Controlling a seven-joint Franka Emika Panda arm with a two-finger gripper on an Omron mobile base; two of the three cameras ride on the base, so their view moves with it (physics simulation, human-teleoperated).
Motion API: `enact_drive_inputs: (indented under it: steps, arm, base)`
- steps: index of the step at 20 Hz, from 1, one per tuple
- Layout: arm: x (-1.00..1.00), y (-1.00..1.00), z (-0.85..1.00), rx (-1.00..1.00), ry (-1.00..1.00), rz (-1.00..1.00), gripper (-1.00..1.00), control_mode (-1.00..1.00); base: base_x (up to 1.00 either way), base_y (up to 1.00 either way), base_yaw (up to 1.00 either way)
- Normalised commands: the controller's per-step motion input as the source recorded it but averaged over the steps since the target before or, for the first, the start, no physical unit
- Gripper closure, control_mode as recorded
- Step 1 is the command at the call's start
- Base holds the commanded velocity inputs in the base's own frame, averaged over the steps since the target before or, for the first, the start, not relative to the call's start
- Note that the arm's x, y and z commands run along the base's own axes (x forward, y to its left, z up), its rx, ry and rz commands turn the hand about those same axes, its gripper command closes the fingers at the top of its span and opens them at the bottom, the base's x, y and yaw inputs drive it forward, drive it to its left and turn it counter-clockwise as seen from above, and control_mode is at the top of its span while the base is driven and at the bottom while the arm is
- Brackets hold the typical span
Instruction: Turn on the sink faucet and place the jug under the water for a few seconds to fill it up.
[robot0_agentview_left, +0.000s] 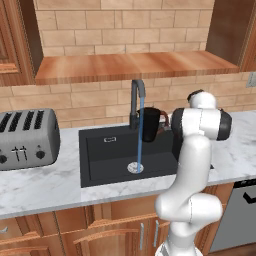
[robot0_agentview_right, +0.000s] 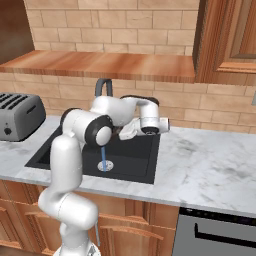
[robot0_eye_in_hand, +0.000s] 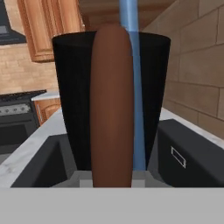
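Note:
The dark sink faucet (robot0_agentview_left: 136, 98) is running. The blue water (robot0_agentview_left: 139, 135) falls straight to the silver drain of the black sink (robot0_agentview_left: 107, 160). The black jug (robot0_agentview_left: 150, 124) hangs upright over the basin, close to the right of the stream, which passes beside it. In the hand view the jug (robot0_eye_in_hand: 74, 100) is very near, its brown handle facing me, with the water (robot0_eye_in_hand: 135, 109) showing just right of the handle. My gripper (robot0_eye_in_hand: 111, 177) is shut on the handle. From the right base view the gripper (robot0_agentview_right: 126, 132) reaches right over the sink (robot0_agentview_right: 140, 160), and my arm hides the jug.
A silver toaster (robot0_agentview_left: 27, 137) stands on the marble counter (robot0_agentview_left: 55, 185) left of the sink. A wooden shelf (robot0_agentview_left: 130, 65) runs above the faucet. A steel appliance front (robot0_agentview_right: 220, 232) sits below the counter to the right. Brick wall lies close behind.

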Motion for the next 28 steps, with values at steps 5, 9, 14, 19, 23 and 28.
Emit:
enact_drive_inputs:
  steps: [5, 9, 14, 19, 23, 28]
  arm:
    - [0.22, 0.16, -0.02, -0.01, 0.07, 0.0, 1.0, -1.0]
    - [0.1, 0.12, 0.0, 0.0, 0.05, 0.0, 1.0, -1.0]
    - [0.0, 0.1, 0.0, 0.0, 0.04, 0.0, 1.0, -1.0]
    - [0.0, 0.06, 0.0, 0.0, 0.02, 0.0, 1.0, -1.0]
    - [0.0, 0.03, 0.0, 0.0, 0.0, 0.0, 1.0, -1.0]
    - [0.0, 0.0, 0.0, 0.0, 0.0, 0.0, 1.0, -1.0]
  base:
    - [0.0, 0.0, 0.0]
    - [0.0, 0.0, 0.0]
    - [0.0, 0.0, 0.0]
    - [0.0, 0.0, 0.0]
    - [0.0, 0.0, 0.0]
    - [0.0, 0.0, 0.0]
